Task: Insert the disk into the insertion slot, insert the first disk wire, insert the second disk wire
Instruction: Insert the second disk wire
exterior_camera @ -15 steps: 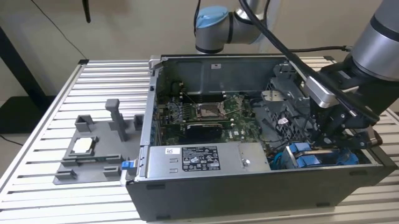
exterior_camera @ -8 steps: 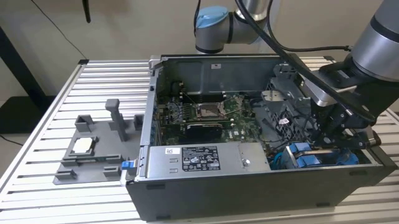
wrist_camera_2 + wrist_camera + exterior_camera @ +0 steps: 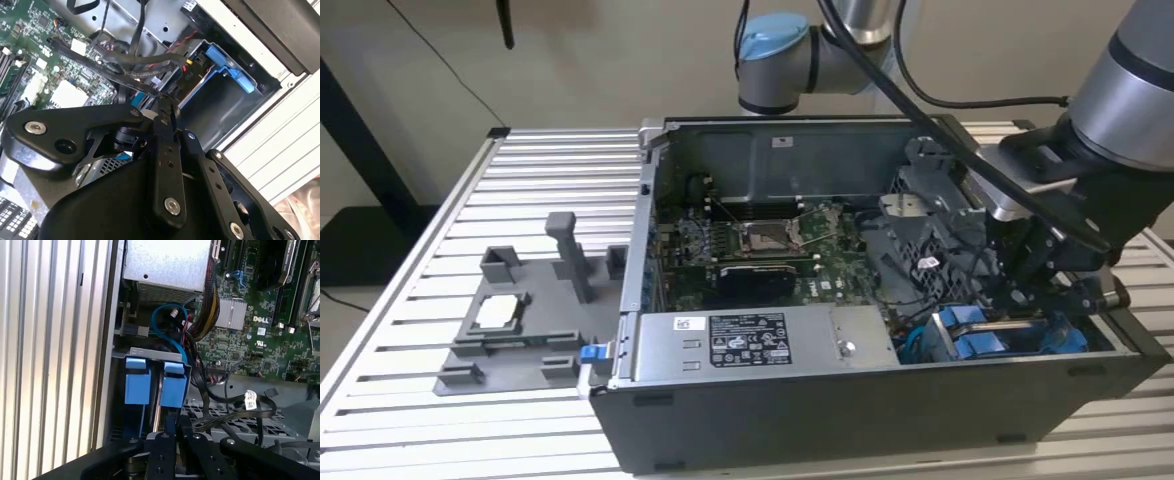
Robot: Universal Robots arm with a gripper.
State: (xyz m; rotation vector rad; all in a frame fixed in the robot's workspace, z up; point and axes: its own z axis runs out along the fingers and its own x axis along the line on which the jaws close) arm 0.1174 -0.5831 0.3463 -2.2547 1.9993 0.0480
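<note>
You are looking down past the black gripper (image 3: 170,437) into the open computer case; its fingers (image 3: 161,452) stand close together just beside the two bright blue tabs (image 3: 172,385) of the disk (image 3: 156,356), which sits in the grey insertion slot (image 3: 120,390); a blue cable (image 3: 167,332) loops above the tabs; a bundle of black, yellow and red wires (image 3: 207,305) runs beside the grey power-supply box (image 3: 167,262); the green motherboard (image 3: 260,335) lies beyond, with loose black wires (image 3: 235,402) draped over a perforated grey cage (image 3: 240,422); a ribbed aluminium table (image 3: 50,350) flanks the case wall.
</note>
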